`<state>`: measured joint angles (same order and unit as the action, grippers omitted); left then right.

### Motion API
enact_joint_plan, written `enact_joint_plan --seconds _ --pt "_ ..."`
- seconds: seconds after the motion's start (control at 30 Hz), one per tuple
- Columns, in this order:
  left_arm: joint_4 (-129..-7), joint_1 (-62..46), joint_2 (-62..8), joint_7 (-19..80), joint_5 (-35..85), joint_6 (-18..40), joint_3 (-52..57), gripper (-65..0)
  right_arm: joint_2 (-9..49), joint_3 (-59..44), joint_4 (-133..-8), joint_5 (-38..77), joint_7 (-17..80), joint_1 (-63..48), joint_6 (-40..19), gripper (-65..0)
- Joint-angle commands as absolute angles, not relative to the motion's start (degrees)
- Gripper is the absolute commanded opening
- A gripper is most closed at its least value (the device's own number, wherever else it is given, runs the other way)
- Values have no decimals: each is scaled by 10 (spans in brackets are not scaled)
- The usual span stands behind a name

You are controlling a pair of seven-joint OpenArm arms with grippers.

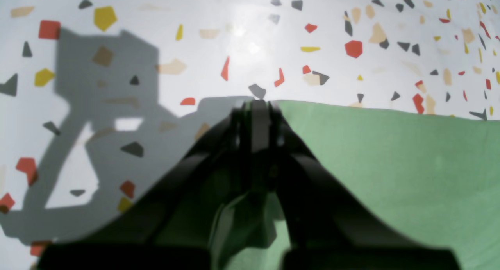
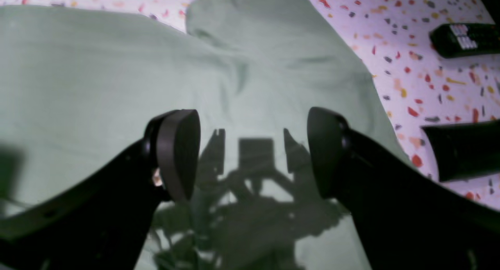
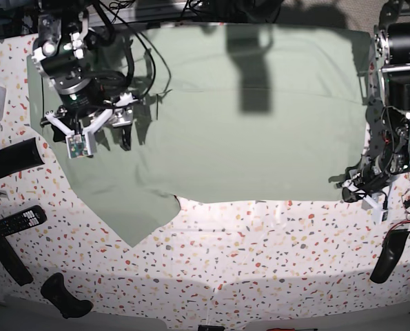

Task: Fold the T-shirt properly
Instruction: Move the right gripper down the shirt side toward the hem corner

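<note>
The pale green T-shirt [image 3: 246,117] lies spread flat over the far half of the speckled table [image 3: 260,262], one sleeve pointing toward the front left. In the base view my left gripper [image 3: 358,190] sits low at the shirt's right front corner. The left wrist view shows its fingertips [image 1: 258,106] pressed together at the T-shirt's [image 1: 390,164] edge, with green cloth bunched between the fingers. My right gripper [image 3: 98,136] hovers over the shirt's left side. Its jaws stand wide apart in the right wrist view, the right gripper [image 2: 254,152] holding nothing above the wrinkled T-shirt [image 2: 97,74].
Left of the shirt lie a remote control [image 3: 20,221] and a black bar [image 3: 10,159], seen up close as the remote [image 2: 465,39] and the bar [image 2: 461,151]. A black controller [image 3: 64,296] lies at the front left and a black handle [image 3: 388,256] at the front right.
</note>
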<state>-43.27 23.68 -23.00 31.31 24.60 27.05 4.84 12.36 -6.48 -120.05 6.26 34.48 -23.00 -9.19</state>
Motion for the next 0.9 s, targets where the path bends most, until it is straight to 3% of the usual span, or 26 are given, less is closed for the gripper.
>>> enact_joint_plan --seconds 0.0,0.5,0.87 --pt "-440 248 -235 313 245 272 49 -650 130 -67 -1207 64 327 -211 -92 -235" --pt "-440 249 -236 297 246 272 49 -650 143 -67 -904 64 440 83 -144 -235" --pt "-440 249 -235 285 260 272 49 -650 145 -67 -603 2 399 278 -202 -235"
